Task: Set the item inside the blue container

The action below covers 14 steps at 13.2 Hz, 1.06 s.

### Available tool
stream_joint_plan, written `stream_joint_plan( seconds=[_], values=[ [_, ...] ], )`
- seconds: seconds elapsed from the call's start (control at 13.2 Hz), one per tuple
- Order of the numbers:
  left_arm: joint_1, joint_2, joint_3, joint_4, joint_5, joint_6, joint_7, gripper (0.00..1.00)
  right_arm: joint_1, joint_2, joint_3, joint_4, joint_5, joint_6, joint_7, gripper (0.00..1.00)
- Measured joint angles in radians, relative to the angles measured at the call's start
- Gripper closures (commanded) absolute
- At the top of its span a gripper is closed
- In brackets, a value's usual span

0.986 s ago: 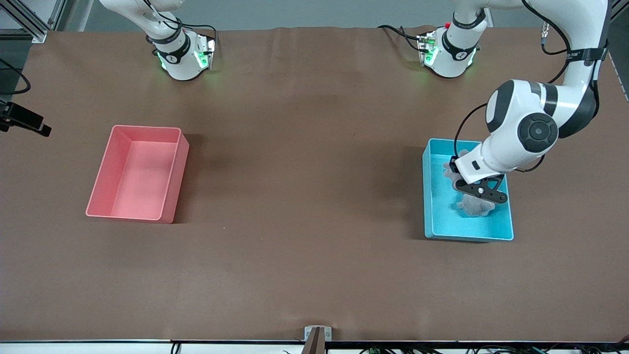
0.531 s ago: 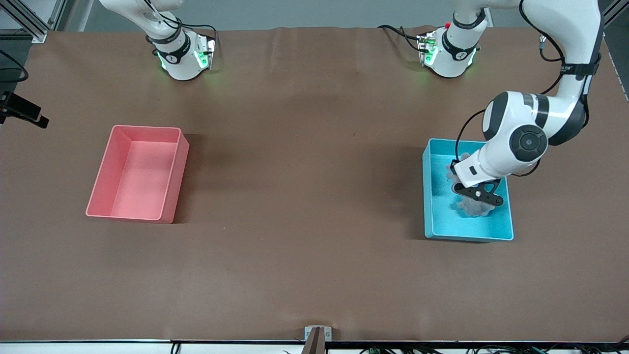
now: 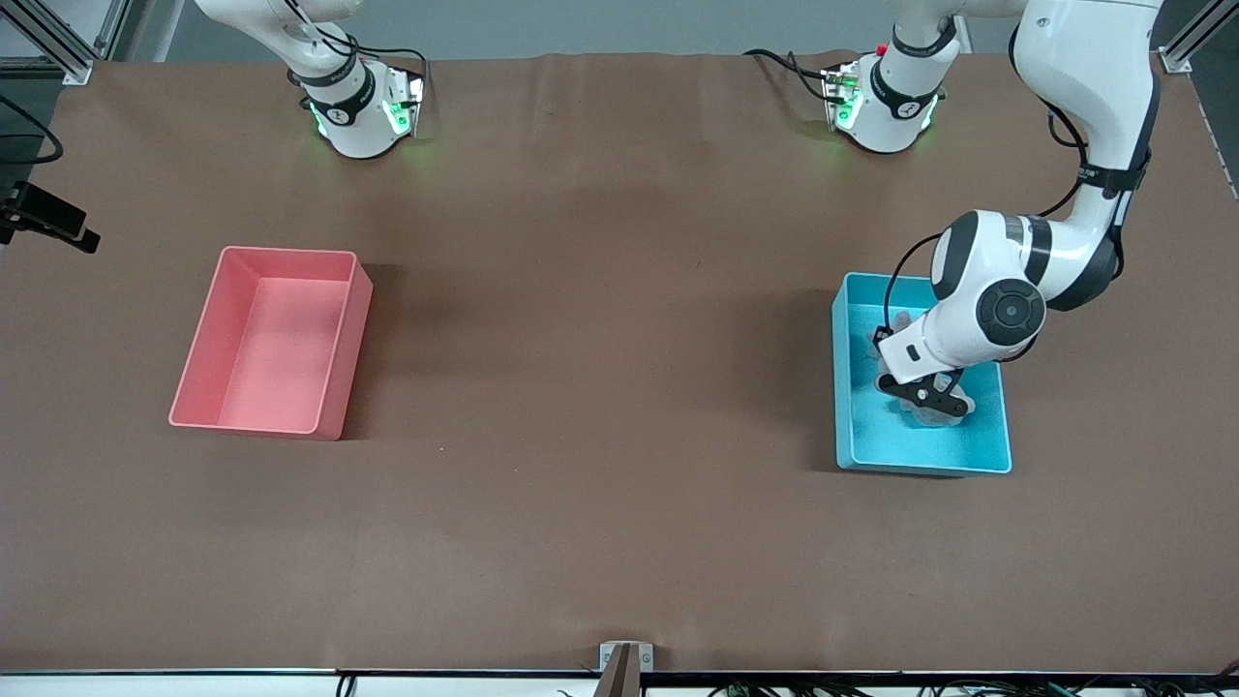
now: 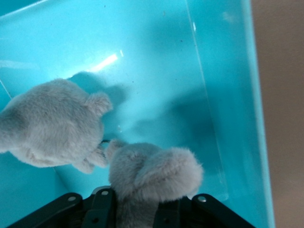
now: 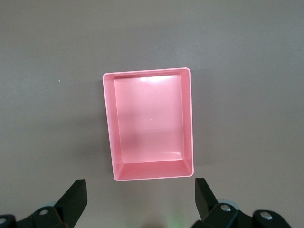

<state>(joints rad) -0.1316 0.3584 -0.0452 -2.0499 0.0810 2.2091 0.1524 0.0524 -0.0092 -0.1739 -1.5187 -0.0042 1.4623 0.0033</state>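
Front view: my left gripper [image 3: 924,399] is down inside the blue bin [image 3: 858,440] at the left arm's end of the table, with the grey plush toy [image 3: 931,416] under it. The pink bin [image 3: 334,339] sits empty, well apart toward the right arm's end.

Left wrist view: the toy [image 4: 152,175] lies on the bin's floor [image 4: 156,57], one fluffy part between my fingers [image 4: 166,219]. The fingers close on that fluff, so I judge I have not yet let go. A second grey lump [image 4: 52,126] lies just beside it; one toy or two, I cannot tell.

Right wrist view: my right gripper [image 5: 140,194] hangs wide open over the pink bin [image 5: 187,118], holding nothing, waiting.

The toy is in the bin; what is left is letting go and lifting clear.
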Motion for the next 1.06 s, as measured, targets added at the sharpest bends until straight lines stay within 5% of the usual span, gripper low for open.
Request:
stream_joint_plan(
  seconds=[0.23, 0.46, 0.53, 0.91, 1.06],
  values=[
    [0.011, 0.024, 0.000, 0.000, 0.000, 0.016, 0.000, 0.59, 0.000, 0.000, -0.001, 0.000, 0.000, -0.001, -0.002, 0.00],
    [0.011, 0.033, 0.000, 0.000, 0.000, 0.025, 0.000, 0.07, 0.000, 0.000, -0.002, -0.001, 0.000, -0.003, -0.005, 0.00],
    [0.011, 0.033, 0.000, 0.000, 0.000, 0.025, 0.000, 0.00, 0.000, 0.000, -0.002, -0.001, 0.000, -0.003, -0.006, 0.00],
    [0.021, -0.007, 0.000, 0.013, 0.000, -0.010, 0.000, 0.00, -0.020, -0.001, -0.001, -0.001, 0.000, -0.023, -0.008, 0.00],
    [0.022, -0.080, -0.001, 0.024, 0.000, -0.077, 0.000, 0.00, -0.084, -0.004, 0.050, -0.001, 0.000, -0.030, -0.032, 0.00]
  ],
)
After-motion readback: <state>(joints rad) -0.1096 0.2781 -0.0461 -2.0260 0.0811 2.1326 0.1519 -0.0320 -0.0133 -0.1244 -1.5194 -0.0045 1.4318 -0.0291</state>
